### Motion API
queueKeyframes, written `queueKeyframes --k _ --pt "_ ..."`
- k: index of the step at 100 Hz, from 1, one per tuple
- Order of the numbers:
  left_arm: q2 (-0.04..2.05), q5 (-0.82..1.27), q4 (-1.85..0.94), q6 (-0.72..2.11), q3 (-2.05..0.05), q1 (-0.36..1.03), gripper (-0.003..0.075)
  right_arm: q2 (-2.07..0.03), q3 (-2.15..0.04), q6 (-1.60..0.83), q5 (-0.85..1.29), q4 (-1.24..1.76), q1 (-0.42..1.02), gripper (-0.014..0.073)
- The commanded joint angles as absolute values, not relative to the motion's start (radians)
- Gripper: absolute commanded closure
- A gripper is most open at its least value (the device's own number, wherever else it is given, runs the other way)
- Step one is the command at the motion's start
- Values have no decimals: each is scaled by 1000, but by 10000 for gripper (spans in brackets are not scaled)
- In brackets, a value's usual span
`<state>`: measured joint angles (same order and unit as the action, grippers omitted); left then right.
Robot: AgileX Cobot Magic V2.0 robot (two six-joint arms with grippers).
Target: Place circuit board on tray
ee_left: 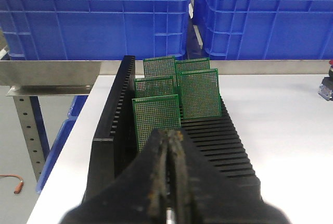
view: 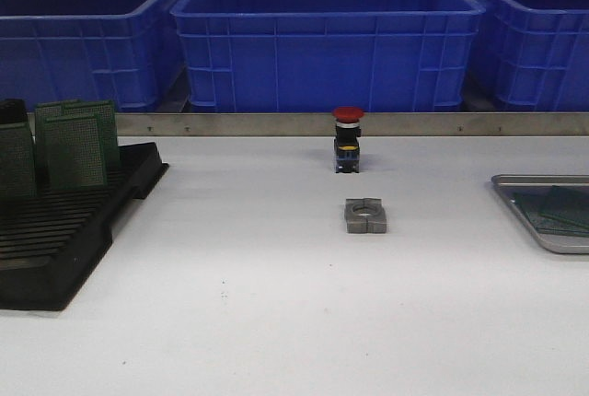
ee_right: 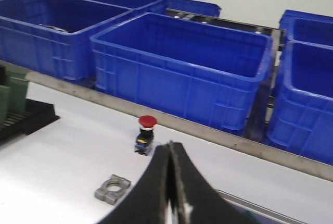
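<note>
The circuit boards (ee_left: 200,95) stand upright on edge in the slots of a black rack (view: 69,221) at the left end of the desk (view: 276,304), which keeps them apart from one another and leaves their top edges free to be pinched from above. The left hand (ee_left: 173,136) hovers just short of the nearest board (ee_left: 156,117), its two fingers pressed together with nothing between them, lined up with the row of slots; it looks poised to reach in, though it would have to open first. The tray (view: 545,238) lies flat at the far right edge of the desk, well apart from the rack, and green boards already appear to rest on its floor, so some of the job seems done. The right hand (ee_right: 170,153) is also closed and empty, held above the desk near the tray's rim (ee_right: 250,204), perhaps waiting to receive or set down a board. Between rack and tray sit a red-capped push button (view: 348,138) and a small grey metal block (view: 365,215), neither of them part of the job, but both lie on the straight path across and are worth clearing when a board is carried over.
</note>
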<state>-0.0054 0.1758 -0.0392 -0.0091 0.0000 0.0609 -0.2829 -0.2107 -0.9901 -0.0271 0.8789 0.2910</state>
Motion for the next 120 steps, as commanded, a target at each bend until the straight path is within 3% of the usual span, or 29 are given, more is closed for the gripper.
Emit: queueKeyframes --k 1,20,34,45,58,120 --pt "-36 91 -44 -18 49 62 741 -279 -218 -700 -142 578 252 655" --pt "-36 91 -44 -18 49 62 741 -197 -140 -104 -175 50 66 655" --pt "-36 91 -44 -18 49 62 741 -121 -63 123 -173 -124 -43 655" --pt "-36 91 -44 -18 49 62 741 -52 20 151 -184 -136 -72 655" --pt "-36 91 -44 -18 49 62 741 43 16 147 -52 -141 -73 655" --pt "-36 89 -44 -18 49 62 741 37 15 146 -46 -140 -73 655"
